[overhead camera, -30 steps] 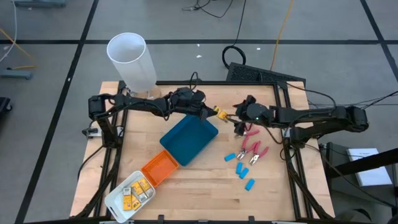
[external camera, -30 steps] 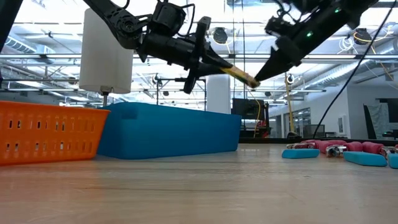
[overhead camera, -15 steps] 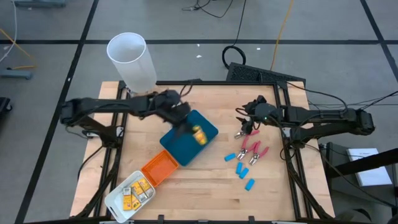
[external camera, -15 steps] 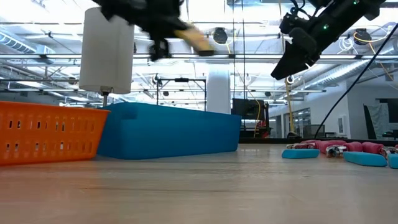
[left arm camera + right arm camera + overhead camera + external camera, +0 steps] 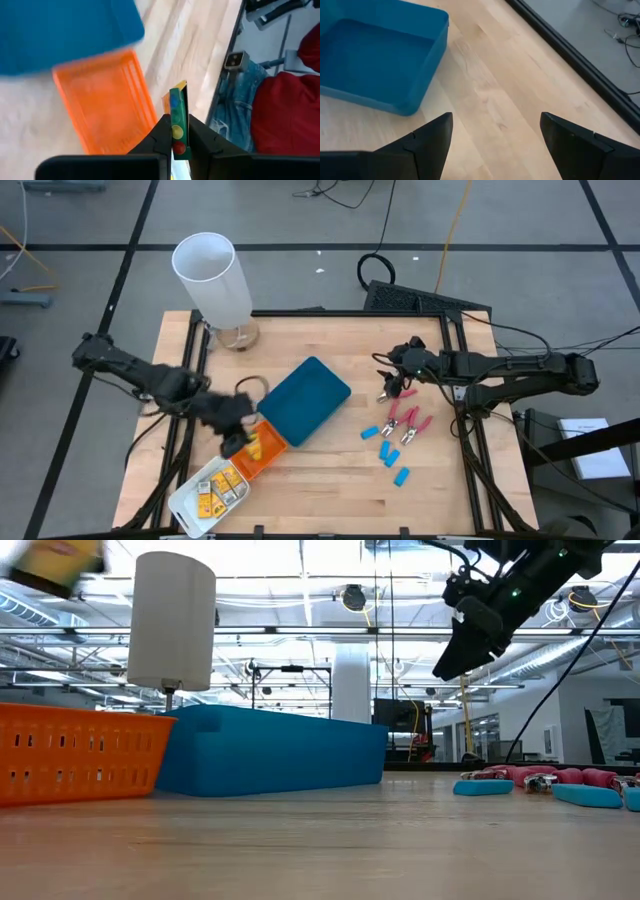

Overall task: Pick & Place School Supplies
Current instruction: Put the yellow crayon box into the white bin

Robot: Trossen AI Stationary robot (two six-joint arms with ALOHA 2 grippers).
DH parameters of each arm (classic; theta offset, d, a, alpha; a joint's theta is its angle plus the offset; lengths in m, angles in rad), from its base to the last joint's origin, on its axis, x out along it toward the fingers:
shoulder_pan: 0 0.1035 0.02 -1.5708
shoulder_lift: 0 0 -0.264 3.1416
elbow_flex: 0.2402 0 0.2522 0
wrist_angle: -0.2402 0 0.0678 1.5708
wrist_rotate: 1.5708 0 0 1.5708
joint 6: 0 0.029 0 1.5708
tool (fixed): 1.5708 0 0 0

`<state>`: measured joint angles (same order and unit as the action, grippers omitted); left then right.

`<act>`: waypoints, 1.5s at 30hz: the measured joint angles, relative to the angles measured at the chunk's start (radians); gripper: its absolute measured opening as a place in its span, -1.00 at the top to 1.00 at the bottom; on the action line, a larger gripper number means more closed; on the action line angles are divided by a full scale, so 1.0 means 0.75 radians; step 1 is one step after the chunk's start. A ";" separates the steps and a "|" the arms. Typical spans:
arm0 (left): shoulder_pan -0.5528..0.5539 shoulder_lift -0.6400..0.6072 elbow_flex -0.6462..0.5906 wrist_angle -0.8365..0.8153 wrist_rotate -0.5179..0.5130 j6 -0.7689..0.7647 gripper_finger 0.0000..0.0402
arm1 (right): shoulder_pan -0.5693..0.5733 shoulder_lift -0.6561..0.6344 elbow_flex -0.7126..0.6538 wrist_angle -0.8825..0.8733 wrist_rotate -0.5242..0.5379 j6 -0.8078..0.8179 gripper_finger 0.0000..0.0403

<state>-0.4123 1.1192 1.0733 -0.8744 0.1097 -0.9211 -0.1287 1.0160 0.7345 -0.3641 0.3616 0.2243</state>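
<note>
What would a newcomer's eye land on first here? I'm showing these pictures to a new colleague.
Probably the left gripper, shut on a yellow blocky piece above the orange tray at the table's front left. Next, the teal tray mid-table and the tall white cylinder at the back left corner. The right gripper hangs open above the pink-handled tools and light-blue pieces on the right.

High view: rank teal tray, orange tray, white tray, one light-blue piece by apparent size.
1. teal tray, clearly largest.
2-3. white tray and orange tray: look alike, and the left gripper covers part of the orange one, so unranked.
4. light-blue piece, smallest.
</note>
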 joint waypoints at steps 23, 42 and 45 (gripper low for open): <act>-0.991 0.265 -0.001 -0.073 -0.402 -1.353 0.70 | 0.045 0.030 0.000 0.243 -0.104 -0.109 -0.44; -1.042 0.448 -0.001 -0.054 -0.207 -1.289 0.75 | 0.045 0.040 0.000 0.242 -0.102 -0.107 -0.44; -1.006 0.448 -0.001 -0.057 -0.216 -1.226 0.74 | 0.045 0.040 0.000 0.242 -0.102 -0.107 -0.44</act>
<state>-1.1669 1.4551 1.0729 -0.9169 -0.0525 -1.8404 -0.0952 1.0462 0.7345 -0.1830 0.2852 0.1444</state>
